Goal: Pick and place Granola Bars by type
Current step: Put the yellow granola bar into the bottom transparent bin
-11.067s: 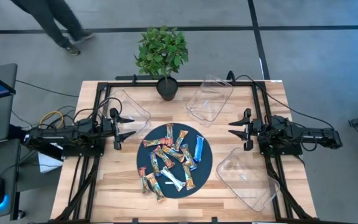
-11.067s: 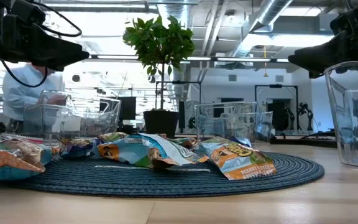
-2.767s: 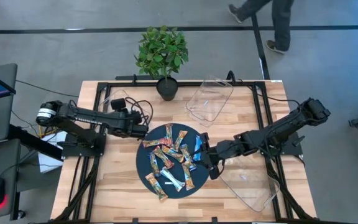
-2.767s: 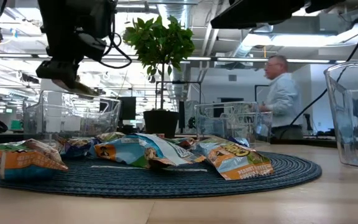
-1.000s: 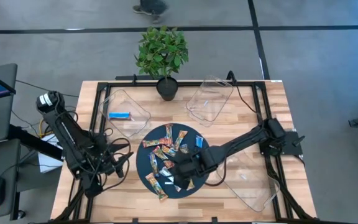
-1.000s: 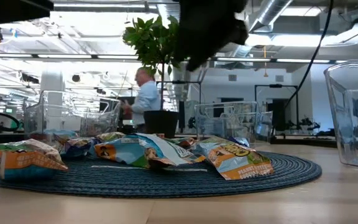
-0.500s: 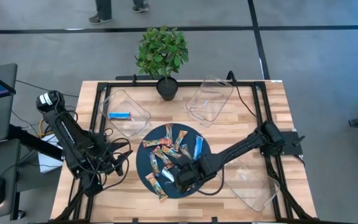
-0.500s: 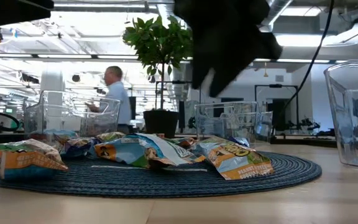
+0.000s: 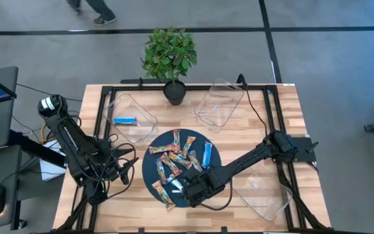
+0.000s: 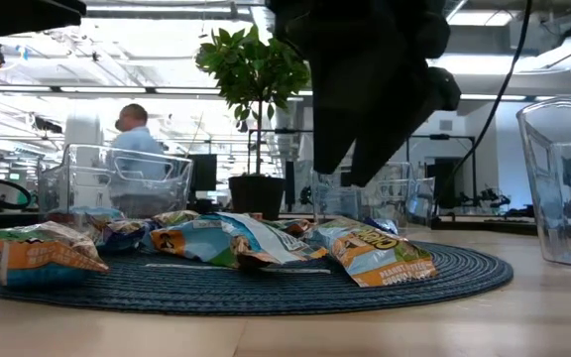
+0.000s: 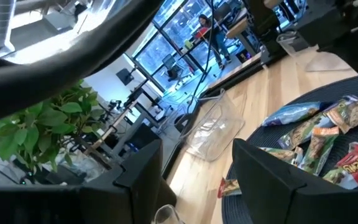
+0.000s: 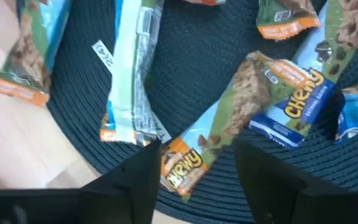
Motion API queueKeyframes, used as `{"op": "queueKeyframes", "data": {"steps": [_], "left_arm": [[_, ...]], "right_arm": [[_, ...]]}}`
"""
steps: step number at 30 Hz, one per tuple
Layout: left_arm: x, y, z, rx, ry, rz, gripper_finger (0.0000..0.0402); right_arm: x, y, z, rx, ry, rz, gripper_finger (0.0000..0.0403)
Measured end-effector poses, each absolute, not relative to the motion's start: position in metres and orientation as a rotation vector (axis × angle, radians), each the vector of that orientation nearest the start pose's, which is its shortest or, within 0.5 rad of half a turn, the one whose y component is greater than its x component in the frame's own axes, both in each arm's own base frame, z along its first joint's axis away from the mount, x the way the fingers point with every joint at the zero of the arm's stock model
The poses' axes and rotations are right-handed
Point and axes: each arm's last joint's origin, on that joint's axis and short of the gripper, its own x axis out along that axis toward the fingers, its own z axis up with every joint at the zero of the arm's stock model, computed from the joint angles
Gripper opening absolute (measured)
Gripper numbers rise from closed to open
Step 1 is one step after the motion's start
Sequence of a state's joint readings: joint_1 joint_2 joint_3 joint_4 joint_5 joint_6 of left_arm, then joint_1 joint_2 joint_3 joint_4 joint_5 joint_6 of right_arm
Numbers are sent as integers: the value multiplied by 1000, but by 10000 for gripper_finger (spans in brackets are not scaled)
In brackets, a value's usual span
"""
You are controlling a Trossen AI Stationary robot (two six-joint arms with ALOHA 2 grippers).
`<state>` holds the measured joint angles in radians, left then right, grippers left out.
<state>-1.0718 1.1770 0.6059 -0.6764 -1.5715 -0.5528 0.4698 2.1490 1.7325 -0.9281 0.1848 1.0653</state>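
Several shiny granola bars [image 9: 177, 162] lie in a heap on a round dark mat [image 9: 213, 170]. One blue bar [image 9: 124, 121] lies in the far-left clear tray [image 9: 141, 112]. My right gripper [image 9: 188, 188] hangs open over the mat's near part, pointing down. In its wrist view its fingers [image 12: 138, 180] stand on either side of the orange end of a green-and-orange bar [image 12: 229, 134], above it. My left gripper [image 9: 127, 170] waits open at the table's left side, with nothing between its fingers [image 11: 272, 180].
A second clear tray [image 9: 219, 104] sits at the far middle and a third [image 9: 258, 188] at the near right, under my right arm. A potted plant [image 9: 171, 58] stands at the far edge. A person [image 10: 132, 149] walks in the room behind.
My right gripper has come down and moved toward the table's near edge, over the near part of the mat. The bars have stayed where they were. The person in the background has walked on to the left.
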Motion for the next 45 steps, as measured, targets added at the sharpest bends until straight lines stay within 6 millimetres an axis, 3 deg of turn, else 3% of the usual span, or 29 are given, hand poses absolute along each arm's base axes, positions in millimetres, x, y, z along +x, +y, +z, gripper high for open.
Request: {"op": "queueKeyframes", "data": {"steps": [6, 15, 25, 32, 37, 45], "left_arm": [[112, -144, 202, 660, 168, 480, 190], [112, -144, 202, 660, 168, 481, 190], [112, -144, 202, 660, 168, 480, 190], [112, -144, 201, 660, 168, 481, 190], [112, -144, 201, 661, 169, 481, 190], [112, -144, 201, 659, 168, 481, 190]], "right_arm": [[389, 190, 187, 465, 1209, -471, 238], [394, 182, 185, 515, 1186, -526, 243], [403, 186, 149, 540, 1306, -467, 244], [399, 182, 145, 521, 1363, -494, 243], [399, 180, 145, 502, 1368, -500, 223], [399, 179, 145, 463, 1371, -487, 148]]}}
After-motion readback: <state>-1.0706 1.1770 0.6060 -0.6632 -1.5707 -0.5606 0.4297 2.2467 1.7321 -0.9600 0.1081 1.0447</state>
